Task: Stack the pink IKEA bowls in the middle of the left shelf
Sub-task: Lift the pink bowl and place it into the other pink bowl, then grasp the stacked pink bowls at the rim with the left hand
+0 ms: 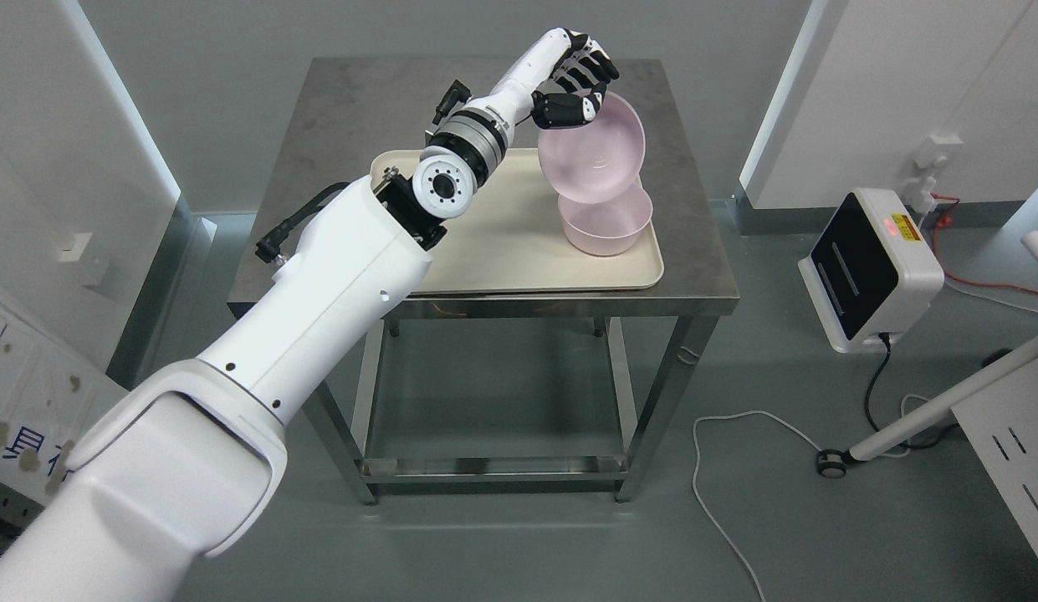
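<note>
My left arm reaches up from the lower left across the metal table point(703, 267). Its hand point(579, 84) is shut on the rim of a pink bowl point(594, 155), thumb inside and fingers behind. That bowl is tilted with its opening facing me and hangs just above a second pink bowl point(609, 226). The second bowl stands upright on the right part of a beige tray point(519, 251). The lower edge of the held bowl overlaps the lower bowl's rim; I cannot tell if they touch. The right arm does not show.
The tray's left part is hidden behind my forearm. A white device point(874, 267) with a black face stands on the floor at the right, cables trailing from it. A white wheeled leg point(945, 410) and white wall panels flank the table.
</note>
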Motion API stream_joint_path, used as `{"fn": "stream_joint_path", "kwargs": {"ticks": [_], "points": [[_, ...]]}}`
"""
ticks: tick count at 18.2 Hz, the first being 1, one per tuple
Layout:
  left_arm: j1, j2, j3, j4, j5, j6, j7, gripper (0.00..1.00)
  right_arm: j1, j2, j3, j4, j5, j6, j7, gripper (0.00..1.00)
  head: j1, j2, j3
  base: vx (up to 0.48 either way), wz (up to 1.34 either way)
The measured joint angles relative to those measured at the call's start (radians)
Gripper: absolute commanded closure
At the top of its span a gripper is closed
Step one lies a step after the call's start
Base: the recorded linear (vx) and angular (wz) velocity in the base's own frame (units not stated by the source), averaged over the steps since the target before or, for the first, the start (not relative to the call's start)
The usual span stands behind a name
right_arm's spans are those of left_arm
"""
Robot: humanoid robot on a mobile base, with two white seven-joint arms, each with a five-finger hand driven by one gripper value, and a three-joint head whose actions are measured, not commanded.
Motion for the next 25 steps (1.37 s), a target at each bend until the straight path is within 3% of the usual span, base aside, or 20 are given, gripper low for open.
{"fn": "stream_joint_path", "kwargs": {"ticks": [3, 6, 11, 14, 15, 18, 23, 25], "points": [[-0.005, 0.0, 0.004, 0.003, 0.016, 0.0, 0.012, 0.54, 0.0, 0.0, 0.0, 0.0, 0.0, 0.0, 0.0, 0.0, 0.0, 0.0, 0.0, 0.0, 0.0], [0.0, 0.0, 0.015, 0.005, 0.024, 0.003, 0.017, 0.16, 0.0, 0.0, 0.0, 0.0, 0.0, 0.0, 0.0, 0.0, 0.0, 0.0, 0.0, 0.0, 0.0], [0.077, 0.0, 0.081, -0.032, 0.033, -0.049, -0.002, 0.08, 0.0, 0.0, 0.0, 0.0, 0.0, 0.0, 0.0, 0.0, 0.0, 0.0, 0.0, 0.0, 0.0], [0.176, 0.0, 0.135, -0.107, 0.029, -0.082, -0.097, 0.06, 0.0, 0.0, 0.0, 0.0, 0.0, 0.0, 0.0, 0.0, 0.0, 0.0, 0.0, 0.0, 0.0], [0.211, 0.0, 0.149, -0.139, 0.014, -0.084, -0.143, 0.01, 0.0, 0.0, 0.0, 0.0, 0.0, 0.0, 0.0, 0.0, 0.0, 0.0, 0.0, 0.0, 0.0], [0.283, -0.001, 0.163, -0.212, -0.114, -0.093, -0.232, 0.01, 0.0, 0.0, 0.0, 0.0, 0.0, 0.0, 0.0, 0.0, 0.0, 0.0, 0.0, 0.0, 0.0], [0.33, 0.0, 0.158, -0.288, -0.307, -0.092, -0.271, 0.02, 0.0, 0.0, 0.0, 0.0, 0.0, 0.0, 0.0, 0.0, 0.0, 0.0, 0.0, 0.0, 0.0], [0.328, -0.001, 0.146, -0.31, -0.38, -0.033, -0.297, 0.02, 0.0, 0.0, 0.0, 0.0, 0.0, 0.0, 0.0, 0.0, 0.0, 0.0, 0.0, 0.0, 0.0]]}}
